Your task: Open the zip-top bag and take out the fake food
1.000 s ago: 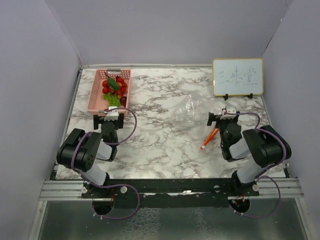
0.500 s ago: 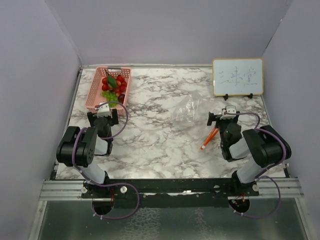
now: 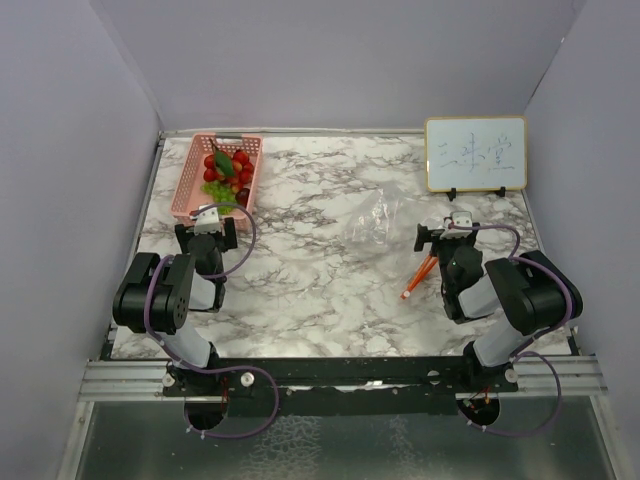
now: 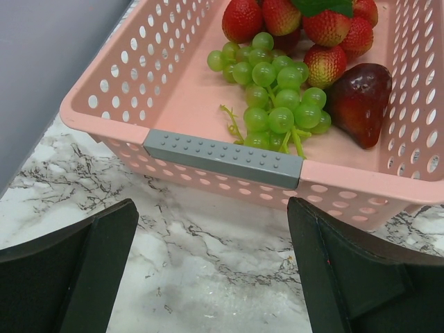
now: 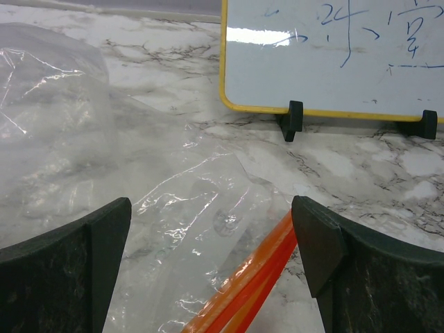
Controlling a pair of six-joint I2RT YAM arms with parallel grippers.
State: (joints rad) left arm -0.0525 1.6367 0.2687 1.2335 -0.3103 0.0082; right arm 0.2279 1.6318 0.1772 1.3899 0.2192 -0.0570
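**Top external.** Item, zip-top bag [image 3: 372,222]: flat, right of bench centre, looks empty. Its zip strip [image 3: 418,276]: long axis diagonal, near-left to far-right, just left of right gripper [image 3: 445,236]. Right arm far nearer. Item, fake food [image 3: 228,172]: inside pink basket [image 3: 190,195], far-left corner, just beyond left gripper [image 3: 207,226].

**Left wrist.** Fingers of left gripper [image 4: 211,229] spread, nothing held. Basket rim directly ahead.

**Right wrist.** Fingers of right gripper [image 5: 210,229] spread, empty. Strip runs up between them, bag film ahead-left, whiteboard [image 5: 333,48] beyond.

**Judgement:** removal appears done.
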